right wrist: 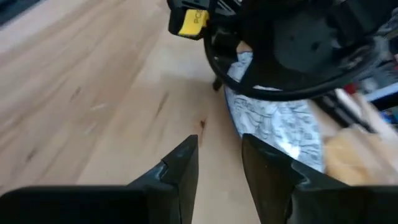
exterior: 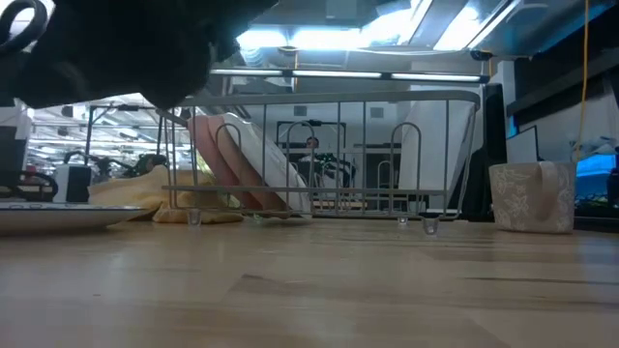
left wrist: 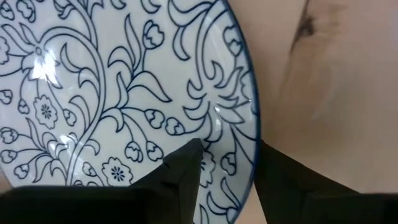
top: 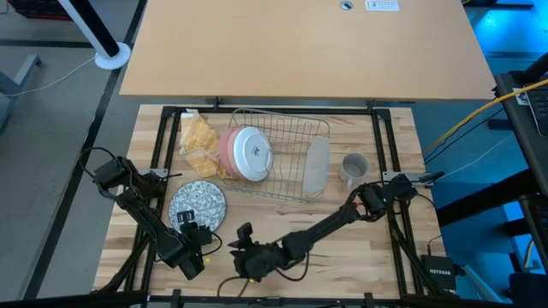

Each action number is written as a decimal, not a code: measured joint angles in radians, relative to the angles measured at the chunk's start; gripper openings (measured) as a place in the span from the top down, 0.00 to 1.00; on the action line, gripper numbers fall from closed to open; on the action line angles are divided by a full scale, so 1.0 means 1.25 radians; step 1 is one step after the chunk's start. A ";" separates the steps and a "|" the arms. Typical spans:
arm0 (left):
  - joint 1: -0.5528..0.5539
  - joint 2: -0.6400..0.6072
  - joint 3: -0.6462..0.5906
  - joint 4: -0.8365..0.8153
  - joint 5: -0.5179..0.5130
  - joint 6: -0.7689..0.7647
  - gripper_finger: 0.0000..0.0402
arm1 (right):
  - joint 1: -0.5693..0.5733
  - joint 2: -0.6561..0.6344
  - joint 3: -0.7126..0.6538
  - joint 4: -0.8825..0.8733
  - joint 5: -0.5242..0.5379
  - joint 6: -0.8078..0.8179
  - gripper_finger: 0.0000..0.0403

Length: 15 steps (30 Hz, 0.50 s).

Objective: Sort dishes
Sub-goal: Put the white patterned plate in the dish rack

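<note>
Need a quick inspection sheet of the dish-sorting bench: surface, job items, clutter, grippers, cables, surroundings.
Surface: light wooden table, bare near the front edge.
Job's things: blue-patterned white plate flat on the table; pink round dishes and a white-bottomed plate upright in the silver wire rack; small grey mug right of the rack.
Clutter: yellow-tan cloth left of the rack.
Grippers: left gripper open, its fingers either side of the patterned plate's rim; right gripper open, empty, over bare table.
Cables: yellow cable off-table, right.
Surroundings: tan desk behind; person seated far back.
</note>
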 joint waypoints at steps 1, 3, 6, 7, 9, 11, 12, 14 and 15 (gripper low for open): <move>0.000 0.003 0.000 -0.005 0.000 -0.001 0.69 | 0.007 -0.001 0.000 -0.001 0.022 -0.010 0.68; 0.001 0.008 0.000 -0.019 -0.008 -0.008 0.70 | 0.015 -0.002 0.000 -0.001 0.046 -0.027 0.68; 0.004 0.010 -0.006 -0.069 -0.037 -0.037 0.74 | 0.023 -0.003 0.000 -0.001 0.070 -0.033 0.68; 0.006 0.010 -0.008 -0.097 -0.051 -0.042 0.75 | 0.023 -0.003 0.000 -0.001 0.072 -0.034 0.68; 0.010 0.010 -0.007 -0.130 -0.066 -0.045 0.77 | 0.022 -0.003 0.000 -0.001 0.073 -0.034 0.68; 0.017 0.010 -0.006 -0.165 -0.070 -0.049 0.80 | 0.020 -0.004 0.000 0.000 0.074 -0.033 0.68; 0.021 0.010 -0.006 -0.185 -0.068 -0.053 0.81 | 0.020 -0.004 0.000 0.001 0.075 -0.033 0.68; 0.027 0.010 -0.006 -0.220 -0.068 -0.060 0.82 | 0.020 -0.004 0.000 0.007 0.077 -0.033 0.68; 0.030 0.010 -0.006 -0.228 -0.070 -0.061 0.83 | 0.020 -0.004 0.000 0.012 0.077 -0.033 0.68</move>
